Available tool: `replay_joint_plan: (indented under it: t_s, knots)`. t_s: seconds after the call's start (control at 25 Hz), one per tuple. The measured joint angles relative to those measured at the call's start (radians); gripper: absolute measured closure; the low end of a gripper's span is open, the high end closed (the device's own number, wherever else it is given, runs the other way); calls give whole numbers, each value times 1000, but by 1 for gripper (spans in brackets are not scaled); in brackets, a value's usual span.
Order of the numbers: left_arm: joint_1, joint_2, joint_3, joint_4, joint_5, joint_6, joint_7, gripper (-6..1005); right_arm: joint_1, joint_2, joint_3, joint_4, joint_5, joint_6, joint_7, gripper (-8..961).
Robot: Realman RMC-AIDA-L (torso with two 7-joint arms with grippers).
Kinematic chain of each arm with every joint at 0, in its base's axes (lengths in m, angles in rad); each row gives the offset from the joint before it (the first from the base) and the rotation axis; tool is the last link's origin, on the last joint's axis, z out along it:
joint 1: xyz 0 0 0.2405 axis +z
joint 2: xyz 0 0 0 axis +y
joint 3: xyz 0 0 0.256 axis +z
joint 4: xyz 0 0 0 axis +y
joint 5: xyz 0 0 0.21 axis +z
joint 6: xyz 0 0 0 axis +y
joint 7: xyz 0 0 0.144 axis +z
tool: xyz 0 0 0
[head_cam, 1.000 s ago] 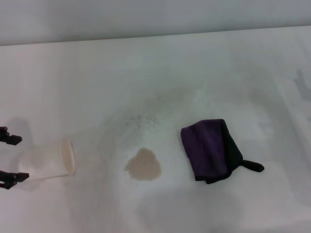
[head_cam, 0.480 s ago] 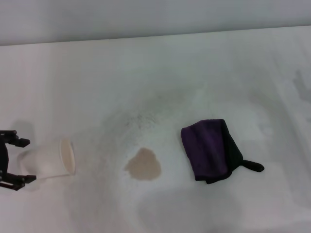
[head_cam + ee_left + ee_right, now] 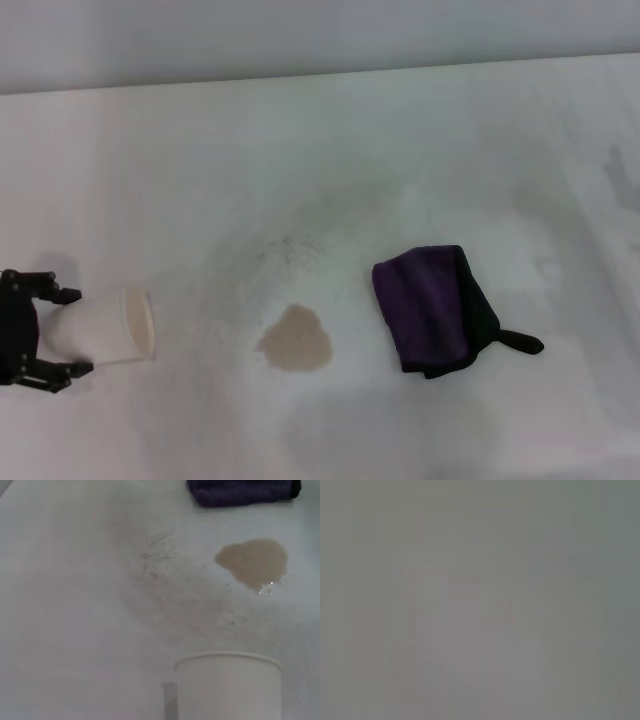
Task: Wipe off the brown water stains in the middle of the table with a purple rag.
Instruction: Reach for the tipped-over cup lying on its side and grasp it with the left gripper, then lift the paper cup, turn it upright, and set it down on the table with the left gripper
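Worktop (image 3: 330, 150): large flat white surface with faint grey speckled smudges toward its middle.

Brown water stain (image 3: 295, 339): one small light-brown, irregular roundish blotch of liquid near the middle of the worktop, toward the near edge; also seen in the left wrist view (image 3: 254, 563), with tiny droplets at its rim.

Purple rag (image 3: 434, 309): soft dark purple cloth with black edging and a small black tab, lying folded just beside the stain on the side toward the right edge, not touching it.

White paper cup (image 3: 105, 326): lying on its side near the left edge, open rim facing the stain.

Left tool (image 3: 68, 331): black fingers spread, flanking the cup's base.

Right tool: not in view; its state cannot be told.
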Motion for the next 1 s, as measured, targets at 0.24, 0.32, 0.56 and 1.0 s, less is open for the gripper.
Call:
replay_joint_plan:
  t_s: [0.24, 0.32, 0.56, 1.0]
  knots:
    - [-10, -6, 0, -47, -8, -59, 26, 123, 0, 0, -1, 1, 0, -4, 0, 141]
    - [-12, -11, 0, -54, -13, -74, 41, 124, 1, 0, -1, 1, 0, -12, 0, 141]
    - [-33, -14, 0, -101, -44, -86, 77, 172, 2, -1, -4, 0, -6, -13, 0, 141]
    - [-39, -25, -14, -116, -231, -95, 87, 287, -2, -6, -11, -11, -9, 5, 0, 141]
